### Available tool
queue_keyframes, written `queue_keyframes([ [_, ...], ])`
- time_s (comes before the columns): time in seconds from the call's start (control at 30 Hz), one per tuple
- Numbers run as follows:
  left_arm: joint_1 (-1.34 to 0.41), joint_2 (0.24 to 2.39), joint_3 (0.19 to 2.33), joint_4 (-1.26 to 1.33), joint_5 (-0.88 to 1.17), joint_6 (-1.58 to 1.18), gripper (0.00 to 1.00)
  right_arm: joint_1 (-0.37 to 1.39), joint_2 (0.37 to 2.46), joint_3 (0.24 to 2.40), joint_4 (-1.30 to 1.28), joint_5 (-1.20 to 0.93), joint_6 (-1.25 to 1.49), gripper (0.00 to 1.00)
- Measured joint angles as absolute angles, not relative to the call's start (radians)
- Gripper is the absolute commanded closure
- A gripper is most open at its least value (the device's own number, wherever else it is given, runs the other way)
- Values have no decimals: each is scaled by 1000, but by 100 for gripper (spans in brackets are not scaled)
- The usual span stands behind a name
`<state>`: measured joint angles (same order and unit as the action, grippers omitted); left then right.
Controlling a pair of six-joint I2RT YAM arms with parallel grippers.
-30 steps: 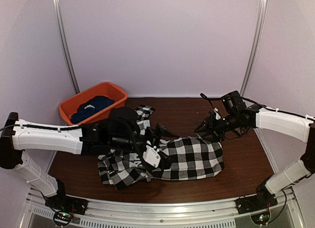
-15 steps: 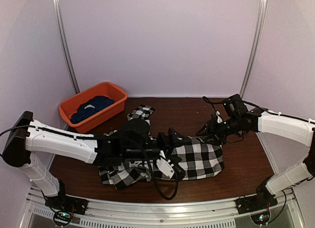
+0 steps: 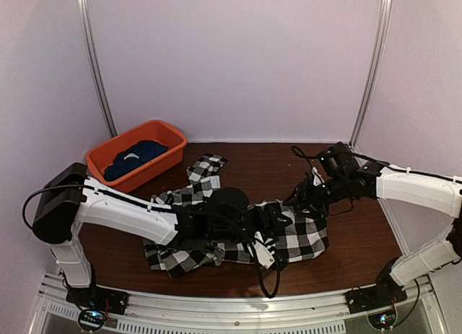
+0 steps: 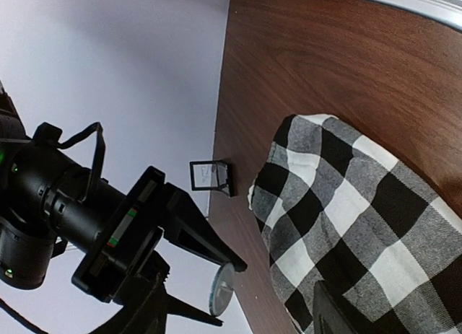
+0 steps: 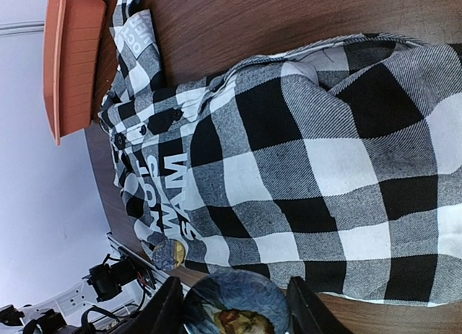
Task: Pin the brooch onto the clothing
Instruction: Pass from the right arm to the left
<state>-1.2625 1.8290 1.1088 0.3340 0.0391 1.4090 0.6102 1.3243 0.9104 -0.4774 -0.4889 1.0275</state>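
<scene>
Brooch (image 5: pixel 232 312), round, painted portrait, rim-pinched by right gripper (image 5: pixel 237 310).
Probably light, slick; soft black-and-white checked shirt (image 5: pixel 303 168) bunches, pin its four o'clock end; left gripper (image 3: pixel 281 222) gap: cannot tell.

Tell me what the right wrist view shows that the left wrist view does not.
Only the right wrist view: the orange plastic tub, white block lettering on the black-and-white checked shirt, the picture side of the round painted brooch. Only the left wrist view: a small clear square box by the wall, the right gripper from outside, holding that brooch edge-on. Both: that shirt on the brown wooden table.
</scene>
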Motion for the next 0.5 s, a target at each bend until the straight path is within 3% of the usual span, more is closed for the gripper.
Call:
queue_keyframes([
  [0.37,-1265,1927,1145,412,-51,1409,30,675,1325,910,-481,-394,1055,54],
  [0.5,-1265,1963,1164,465,-89,1409,35,690,1326,910,-480,-379,1064,54],
])
